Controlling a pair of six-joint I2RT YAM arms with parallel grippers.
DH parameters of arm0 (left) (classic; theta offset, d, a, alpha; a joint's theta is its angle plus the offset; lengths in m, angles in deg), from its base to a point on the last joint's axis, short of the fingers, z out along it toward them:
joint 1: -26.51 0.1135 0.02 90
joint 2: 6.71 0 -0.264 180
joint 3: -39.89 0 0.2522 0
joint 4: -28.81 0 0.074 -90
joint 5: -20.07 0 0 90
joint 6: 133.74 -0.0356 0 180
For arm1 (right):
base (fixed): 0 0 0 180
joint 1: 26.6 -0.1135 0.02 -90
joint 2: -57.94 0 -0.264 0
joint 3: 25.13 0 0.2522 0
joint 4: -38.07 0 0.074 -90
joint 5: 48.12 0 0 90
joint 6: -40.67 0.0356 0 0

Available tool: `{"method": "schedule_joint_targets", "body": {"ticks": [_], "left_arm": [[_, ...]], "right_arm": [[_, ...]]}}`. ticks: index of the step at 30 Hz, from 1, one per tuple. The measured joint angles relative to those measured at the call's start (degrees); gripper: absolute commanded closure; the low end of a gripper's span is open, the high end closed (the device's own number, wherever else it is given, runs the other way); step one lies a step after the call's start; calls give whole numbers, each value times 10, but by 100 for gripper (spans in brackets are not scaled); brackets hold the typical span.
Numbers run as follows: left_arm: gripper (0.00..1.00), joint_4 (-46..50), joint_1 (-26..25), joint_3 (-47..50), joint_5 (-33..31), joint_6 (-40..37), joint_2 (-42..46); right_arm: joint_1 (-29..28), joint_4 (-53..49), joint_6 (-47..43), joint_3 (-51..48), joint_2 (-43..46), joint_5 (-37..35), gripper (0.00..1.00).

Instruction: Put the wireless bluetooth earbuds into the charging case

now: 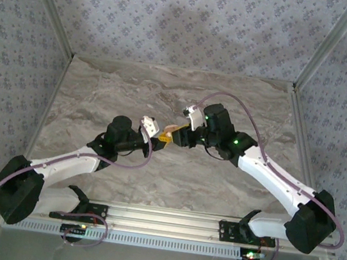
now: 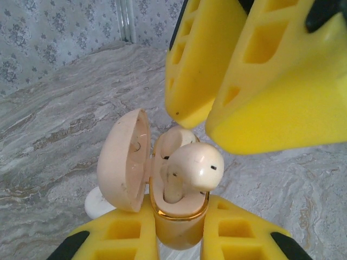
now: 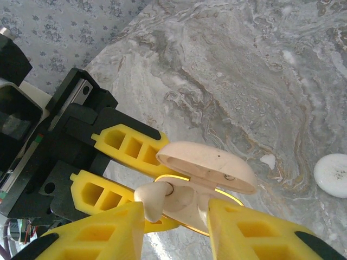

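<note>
**A:** How does it look overall?

**B:** On the marble desk [image 1: 228, 105] the left arm [image 1: 72, 161] reaches in from 7 o'clock and the right arm [image 1: 277, 177] from 4 o'clock. They meet near the desk's middle.

**A:** And the end effectors?

**B:** The left end effector [image 1: 158, 143] is clenched on the charging case [image 2: 179, 227], with its yellow fingers pinching the case body from both sides. The right end effector [image 1: 173, 134] is released. Its jaws stand apart, and in the left wrist view its tips hang at 12 to 1 o'clock of the case's mouth, gripping nothing.

**A:** Is the case open?

**B:** Yes. In that view the lid [image 2: 123, 162] swings out toward 9 o'clock.

**A:** Where's the earbud?

**B:** One earbud [image 2: 192, 167] sits in the case's well, stem down, with its rounded head above the gold rim, just below the right tips. I cannot tell whether they touch.

**A:** Anything else?

**B:** A white disc [image 3: 332, 174] lies on the desk, at 3 o'clock of the case in the right wrist view.
</note>
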Motion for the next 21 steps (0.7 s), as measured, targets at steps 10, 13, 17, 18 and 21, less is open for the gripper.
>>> {"method": "schedule_joint_targets", "body": {"ticks": [10, 13, 17, 18, 21], "left_arm": [[89, -15, -3, 0, 3, -4, 10], [89, -16, -3, 0, 2, -4, 11], [89, -17, -3, 0, 2, -4, 11], [89, -17, -3, 0, 2, -4, 11], [89, -17, -3, 0, 2, -5, 11]], "right_arm": [[-3, -1, 10, 0, 24, -2, 65], [-13, -2, 20, -1, 34, -4, 67], [-25, 2, 33, -7, 51, -6, 68], [-27, 3, 35, -7, 52, -6, 69], [-33, 5, 37, -7, 51, -12, 69]]}}
